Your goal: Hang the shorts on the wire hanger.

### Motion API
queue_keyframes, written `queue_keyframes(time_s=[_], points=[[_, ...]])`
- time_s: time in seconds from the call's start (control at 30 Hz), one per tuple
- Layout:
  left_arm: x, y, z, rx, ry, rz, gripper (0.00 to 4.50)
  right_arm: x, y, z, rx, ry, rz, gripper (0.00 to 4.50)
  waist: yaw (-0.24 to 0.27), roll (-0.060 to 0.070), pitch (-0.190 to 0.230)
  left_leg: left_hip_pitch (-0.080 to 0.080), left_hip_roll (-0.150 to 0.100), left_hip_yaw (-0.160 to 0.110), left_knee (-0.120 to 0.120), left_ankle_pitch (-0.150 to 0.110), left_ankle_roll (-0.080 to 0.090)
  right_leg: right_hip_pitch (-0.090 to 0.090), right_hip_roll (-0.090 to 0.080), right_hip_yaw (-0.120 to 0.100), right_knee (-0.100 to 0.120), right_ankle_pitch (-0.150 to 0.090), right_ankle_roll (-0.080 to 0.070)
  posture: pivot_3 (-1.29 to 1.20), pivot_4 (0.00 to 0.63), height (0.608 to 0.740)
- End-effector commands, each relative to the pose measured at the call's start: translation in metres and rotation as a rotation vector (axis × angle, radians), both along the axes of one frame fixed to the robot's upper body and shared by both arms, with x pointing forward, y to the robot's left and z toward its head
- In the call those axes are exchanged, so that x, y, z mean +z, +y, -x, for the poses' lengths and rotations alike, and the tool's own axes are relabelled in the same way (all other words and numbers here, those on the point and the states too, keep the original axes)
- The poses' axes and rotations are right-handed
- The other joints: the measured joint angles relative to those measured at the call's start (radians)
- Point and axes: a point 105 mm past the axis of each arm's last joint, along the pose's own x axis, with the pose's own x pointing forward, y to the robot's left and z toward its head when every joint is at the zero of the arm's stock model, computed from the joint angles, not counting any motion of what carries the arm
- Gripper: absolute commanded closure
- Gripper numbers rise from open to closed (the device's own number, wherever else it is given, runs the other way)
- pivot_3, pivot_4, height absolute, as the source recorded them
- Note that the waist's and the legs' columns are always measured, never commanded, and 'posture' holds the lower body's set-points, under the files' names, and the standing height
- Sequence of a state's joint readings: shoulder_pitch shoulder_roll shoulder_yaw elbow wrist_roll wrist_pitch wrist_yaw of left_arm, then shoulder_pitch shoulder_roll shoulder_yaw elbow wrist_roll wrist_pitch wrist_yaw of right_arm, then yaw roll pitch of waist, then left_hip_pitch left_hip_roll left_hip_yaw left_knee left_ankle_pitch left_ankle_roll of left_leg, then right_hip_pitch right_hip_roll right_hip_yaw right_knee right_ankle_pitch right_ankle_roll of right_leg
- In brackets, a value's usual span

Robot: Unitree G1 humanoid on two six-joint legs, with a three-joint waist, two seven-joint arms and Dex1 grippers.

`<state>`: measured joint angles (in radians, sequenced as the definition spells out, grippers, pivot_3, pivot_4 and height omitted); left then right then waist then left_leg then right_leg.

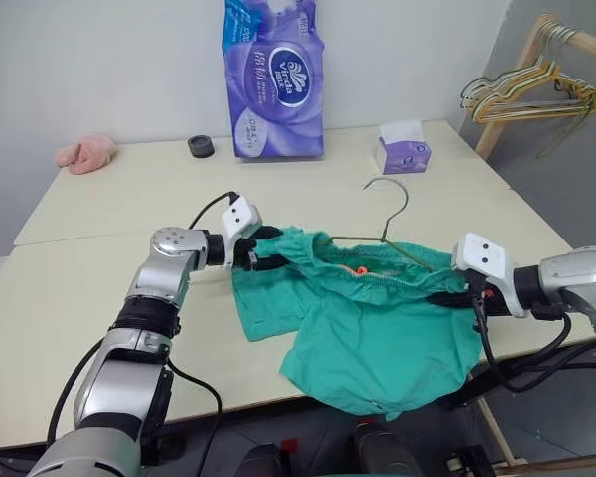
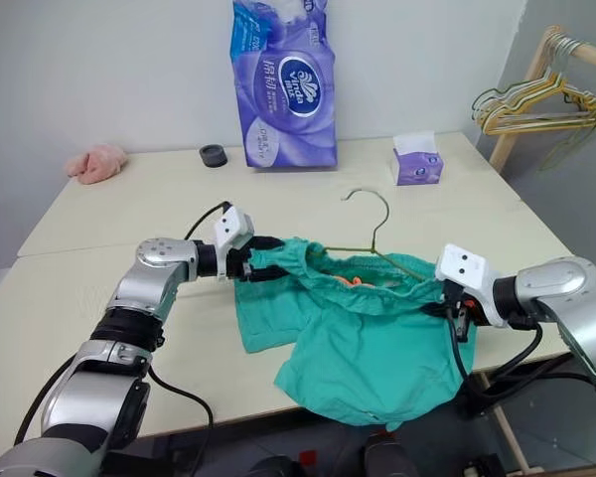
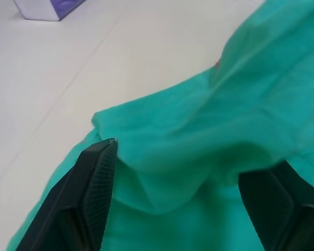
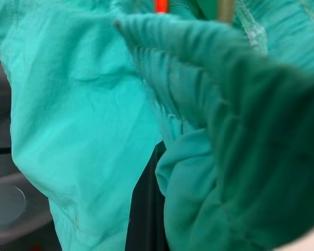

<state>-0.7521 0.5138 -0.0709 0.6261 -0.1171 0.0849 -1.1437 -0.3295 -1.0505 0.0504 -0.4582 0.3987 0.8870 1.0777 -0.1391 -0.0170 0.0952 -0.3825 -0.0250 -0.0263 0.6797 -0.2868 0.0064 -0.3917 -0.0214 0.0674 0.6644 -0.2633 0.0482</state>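
Observation:
The teal-green shorts (image 1: 377,338) lie near the table's front edge, one leg drooping over it. Their waistband is lifted, and an orange drawstring (image 1: 355,269) shows inside. The wire hanger (image 1: 392,204) sits partly inside the waistband with its hook sticking out. Its lower wires run into the waistband opening. My left gripper (image 1: 268,253) is at the waistband's left end. In the left wrist view its fingers (image 3: 94,193) stand wide apart, with loose fabric between them. My right gripper (image 1: 459,294) is shut on the waistband's right end, holding it up off the table.
At the back of the cream table (image 1: 129,219) stand a purple tissue pack (image 1: 273,79), a small tissue box (image 1: 404,149) and a black round object (image 1: 201,146). A pink cloth (image 1: 86,152) lies at the back left. Bunched hangers (image 1: 531,94) hang on a wooden rack at the right.

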Motion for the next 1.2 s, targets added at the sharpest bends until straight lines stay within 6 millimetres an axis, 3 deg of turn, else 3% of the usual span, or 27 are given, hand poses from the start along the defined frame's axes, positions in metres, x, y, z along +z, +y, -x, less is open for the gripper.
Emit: queue_keyframes(time_s=[0.03, 0.2, 0.33, 0.57, 0.8, 0.97, 1.2], points=[[0.03, 0.008, -0.005, 0.028, -0.098, 0.023, 0.95, 0.013, 0.0, 0.007, -0.02, -0.003, -0.048, 4.5, 0.0, 0.0, 0.0, 0.0, 0.0, 0.0, 0.0, 0.0, 0.0, 0.0, 0.0, 0.0, 0.0, 0.0, 0.0, -0.2, 0.07, 0.74], [0.033, 0.006, -0.004, 0.023, -0.108, 0.029, 0.95, 0.01, -0.011, 0.015, -0.084, 0.036, -0.056, 4.5, 0.002, 0.0, 0.0, 0.0, 0.0, 0.0, 0.0, 0.0, 0.0, 0.0, 0.0, 0.0, 0.0, 0.0, 0.0, -0.2, 0.07, 0.74], [0.033, -0.008, 0.002, -0.015, -0.105, 0.055, 0.95, 0.015, -0.024, 0.015, -0.204, 0.041, -0.121, 4.5, 0.003, 0.0, 0.0, 0.0, 0.0, 0.0, 0.0, 0.0, 0.0, 0.001, 0.0, 0.0, -0.001, 0.0, 0.0, -0.2, 0.071, 0.74], [0.044, -0.048, 0.019, -0.126, -0.081, 0.128, 0.95, 0.018, -0.032, 0.021, -0.394, 0.078, -0.226, 4.5, 0.0, 0.0, 0.0, 0.0, 0.0, 0.0, 0.0, 0.0, 0.0, 0.001, 0.0, 0.0, 0.0, 0.0, 0.0, -0.25, 0.089, 0.74], [0.07, -0.087, 0.026, -0.157, -0.085, 0.228, 0.95, 0.035, -0.045, 0.024, -0.572, 0.052, -0.299, 4.5, -0.009, -0.001, 0.006, 0.001, 0.0, 0.001, 0.0, 0.0, 0.0, 0.002, 0.001, 0.002, -0.001, 0.0, 0.001, -0.3, 0.121, 0.74], [0.098, -0.118, 0.04, -0.227, -0.06, 0.288, 0.95, 0.051, -0.07, 0.03, -0.712, -0.026, -0.387, 4.5, -0.01, -0.001, 0.021, 0.0, 0.0, 0.001, 0.0, 0.0, 0.0, 0.002, 0.002, 0.002, -0.002, 0.0, 0.001, -0.33, 0.157, 0.74], [0.118, -0.147, 0.066, -0.408, -0.1, 0.258, 0.95, 0.061, -0.111, 0.044, -0.939, -0.092, -0.401, 4.5, -0.035, 0.003, 0.053, 0.0, -0.001, 0.003, 0.0, 0.0, 0.0, 0.002, 0.003, 0.004, -0.002, -0.003, 0.006, -0.36, 0.188, 0.74]])
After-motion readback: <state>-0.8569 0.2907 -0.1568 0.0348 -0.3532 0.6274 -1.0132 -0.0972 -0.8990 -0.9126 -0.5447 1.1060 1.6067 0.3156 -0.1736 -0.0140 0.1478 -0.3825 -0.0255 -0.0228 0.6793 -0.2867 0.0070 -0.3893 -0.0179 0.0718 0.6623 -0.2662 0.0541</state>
